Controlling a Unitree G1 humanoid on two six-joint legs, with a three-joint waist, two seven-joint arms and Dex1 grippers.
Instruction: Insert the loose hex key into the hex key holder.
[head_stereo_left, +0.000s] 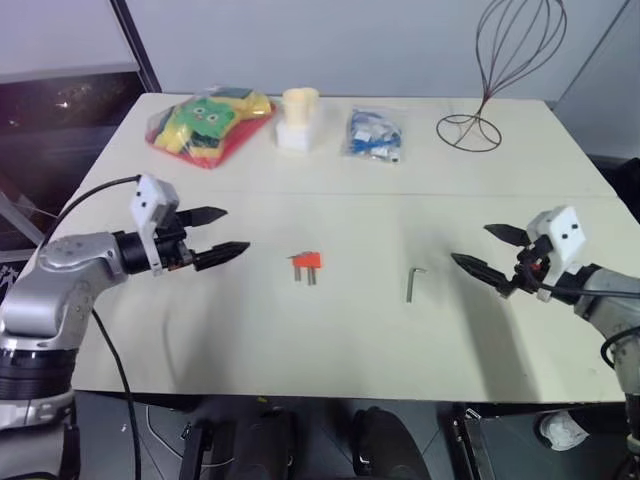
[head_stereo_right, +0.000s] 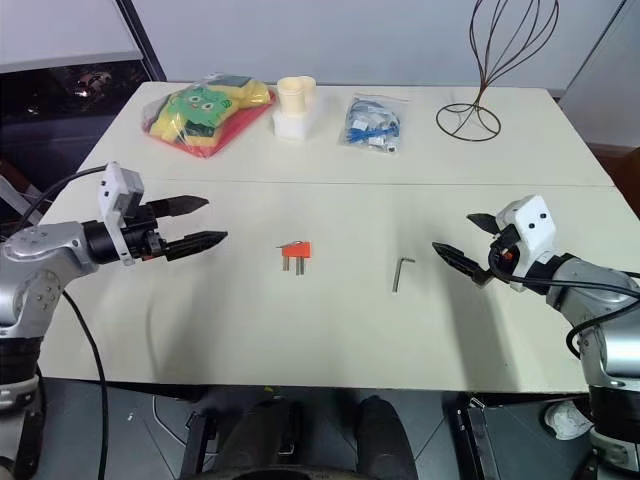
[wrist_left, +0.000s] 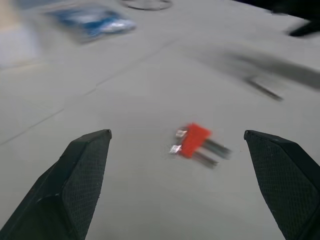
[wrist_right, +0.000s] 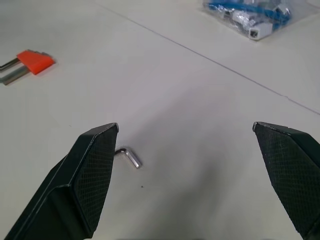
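Had silver-grey metal arms, black wrist sections, white boxy camera housings above each wrist. Two black tapered fingers (head_stereo_left: 222, 252) per gripper, cross-hatched pads (wrist_right: 95, 165). Black cable (head_stereo_left: 85, 198) looped off left arm.

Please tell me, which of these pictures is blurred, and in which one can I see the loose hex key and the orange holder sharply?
Left wrist view: smeared, the hex key holder and the bag behind it look streaked. Right wrist view: sharp, the bent end of the loose hex key is crisp beside one finger. Left eye view: clear and evenly lit, soft shadows under the left gripper and right gripper.
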